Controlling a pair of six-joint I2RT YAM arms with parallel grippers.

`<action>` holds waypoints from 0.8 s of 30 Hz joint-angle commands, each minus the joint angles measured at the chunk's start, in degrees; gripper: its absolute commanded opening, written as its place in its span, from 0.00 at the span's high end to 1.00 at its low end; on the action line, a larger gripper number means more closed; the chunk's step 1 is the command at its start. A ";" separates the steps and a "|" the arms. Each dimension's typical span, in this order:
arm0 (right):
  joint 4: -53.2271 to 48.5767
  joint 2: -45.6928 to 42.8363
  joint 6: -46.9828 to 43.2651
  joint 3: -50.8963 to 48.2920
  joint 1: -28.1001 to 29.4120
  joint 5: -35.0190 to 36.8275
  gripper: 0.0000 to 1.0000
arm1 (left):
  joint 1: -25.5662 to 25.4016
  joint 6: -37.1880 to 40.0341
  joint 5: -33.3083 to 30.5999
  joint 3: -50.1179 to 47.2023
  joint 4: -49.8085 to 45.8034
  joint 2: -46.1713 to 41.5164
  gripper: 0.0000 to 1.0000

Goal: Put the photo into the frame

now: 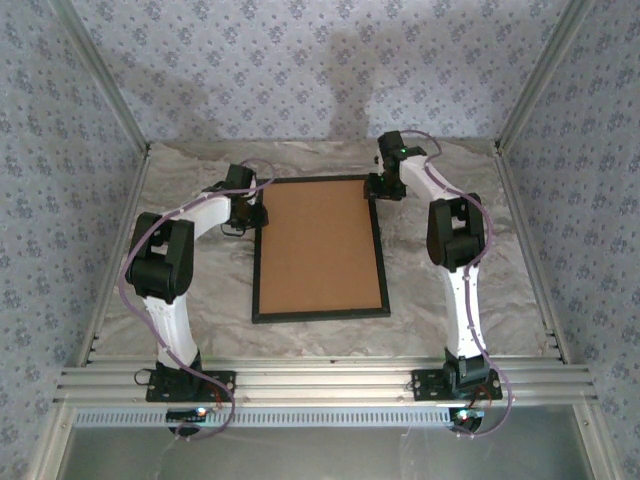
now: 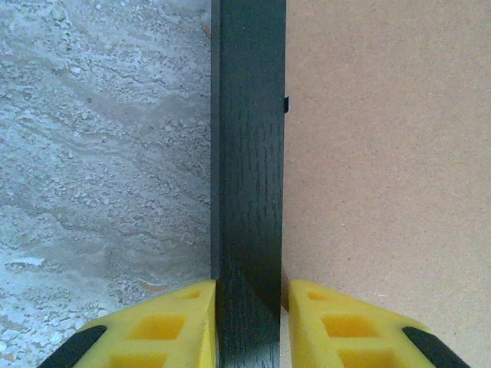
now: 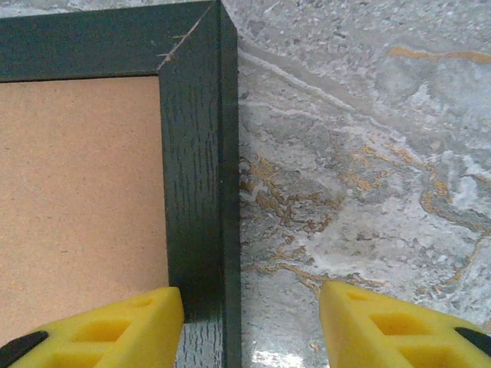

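There is one frame, and it lies flat in the middle of the top view on the desk. It is a thin black rectangle with narrow flat bars, the long sides running up and down the picture. One plain brown board fills its opening; the board is matt and smooth, like pressed fibre. The desk has a grey marble pattern with pale and golden veins, and its surface looks slightly wrinkled.

There are two white arms with black joints, and each one carries two yellow fingers with hollow cells.

The left fingers are at the upper left of the frame. In the left wrist view they are part open astride the frame's left bar, one on the desk side and one on the board side, both close to the dark wood. The bar shows a fine wood grain, and one small dark tab sits at its inner edge.

The right fingers are at the upper right corner of the frame. In the right wrist view they are released: one stands over the board and the inner edge of the bar, the other is over the bare desk, apart from the bar. The corner has one diagonal joint with a pale scratch.
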 commanded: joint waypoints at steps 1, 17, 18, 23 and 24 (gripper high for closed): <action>-2.28 3.02 -0.80 1.08 0.35 -0.03 0.48 | -1.33 0.38 2.81 -0.21 -2.07 2.58 0.72; -12.10 9.25 1.79 2.80 6.19 1.43 0.47 | -3.35 -0.16 4.14 0.33 -1.58 3.76 0.72; -11.71 9.36 2.14 2.42 6.23 0.93 0.47 | -3.45 -0.28 4.17 0.32 -1.58 3.79 0.72; -10.62 9.23 2.91 1.27 6.29 0.57 0.47 | -3.63 -0.59 4.44 0.00 -1.33 3.68 0.72; -10.66 9.23 2.99 1.36 6.27 0.45 0.47 | -3.63 -0.67 4.48 0.01 -1.29 3.61 0.72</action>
